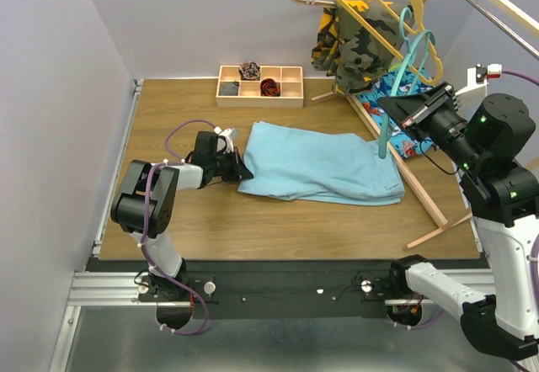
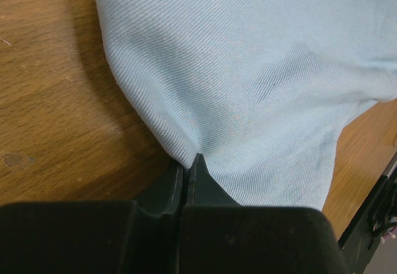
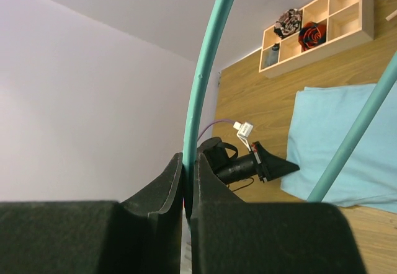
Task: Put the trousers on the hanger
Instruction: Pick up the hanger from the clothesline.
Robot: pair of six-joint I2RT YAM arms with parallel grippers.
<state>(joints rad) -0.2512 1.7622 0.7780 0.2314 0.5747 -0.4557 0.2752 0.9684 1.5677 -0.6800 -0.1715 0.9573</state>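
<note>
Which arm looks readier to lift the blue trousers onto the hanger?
Left, probably. The left fingers are shut on the edge of the trousers, while the right fingers are busy clamping the teal hanger, held up beside them.

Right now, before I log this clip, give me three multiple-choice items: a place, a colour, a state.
1. Where are the trousers? A spread on the table; B hanging up; C lifted in mid-air.
2. What colour is the hanger in the right gripper? A yellow; B teal; C red.
3. The left gripper is: A open in the air; B open on the table; C shut on the trousers' edge.
1 A, they lie spread on the wood. 2 B, the clamped bar is teal. 3 C, closed fingers pinch the cloth.
</note>
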